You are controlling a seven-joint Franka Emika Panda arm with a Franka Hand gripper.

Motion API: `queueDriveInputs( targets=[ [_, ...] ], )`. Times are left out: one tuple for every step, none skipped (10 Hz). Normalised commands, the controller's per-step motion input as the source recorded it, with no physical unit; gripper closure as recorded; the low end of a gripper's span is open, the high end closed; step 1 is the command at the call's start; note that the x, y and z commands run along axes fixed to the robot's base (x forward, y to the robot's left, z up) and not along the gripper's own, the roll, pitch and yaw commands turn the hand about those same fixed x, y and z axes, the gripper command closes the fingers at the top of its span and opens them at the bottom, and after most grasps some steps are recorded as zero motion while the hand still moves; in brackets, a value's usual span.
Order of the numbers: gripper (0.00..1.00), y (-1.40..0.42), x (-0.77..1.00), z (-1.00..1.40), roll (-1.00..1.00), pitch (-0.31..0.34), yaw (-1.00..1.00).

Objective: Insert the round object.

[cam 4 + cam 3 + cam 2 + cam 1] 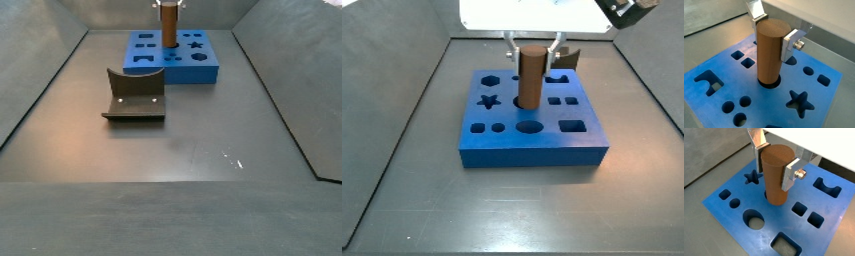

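The round object, a smooth brown cylinder peg, stands upright between the gripper's silver fingers. My gripper is shut on the peg's upper part, one finger on each side, which also shows in the wrist view. The peg's lower end meets a dark round opening in the middle of the blue block; how deep it sits I cannot tell. In both side views the peg rises from the block under the gripper.
The block has several other cut-outs: a star, a larger oval hole, squares and a notched slot. The fixture stands on the grey floor in front of the block. Sloped grey walls ring the floor.
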Motion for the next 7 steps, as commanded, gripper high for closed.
queueDriveInputs(
  targets=[
    [1.00,0.04,-0.10,-0.15,0.04,0.000,0.04],
    [1.00,0.03,-0.29,-0.13,0.08,-0.030,0.08],
    [1.00,0.05,-0.28,-0.13,0.05,-0.036,0.07],
    [1.00,0.14,-0.12,-0.23,0.04,0.000,0.01],
    [1.00,0.00,0.00,-0.35,0.02,0.000,0.02],
    [1.00,0.00,0.11,-0.41,0.00,0.000,0.00],
    [1.00,0.00,0.09,-0.35,0.00,0.000,0.00]
  ],
)
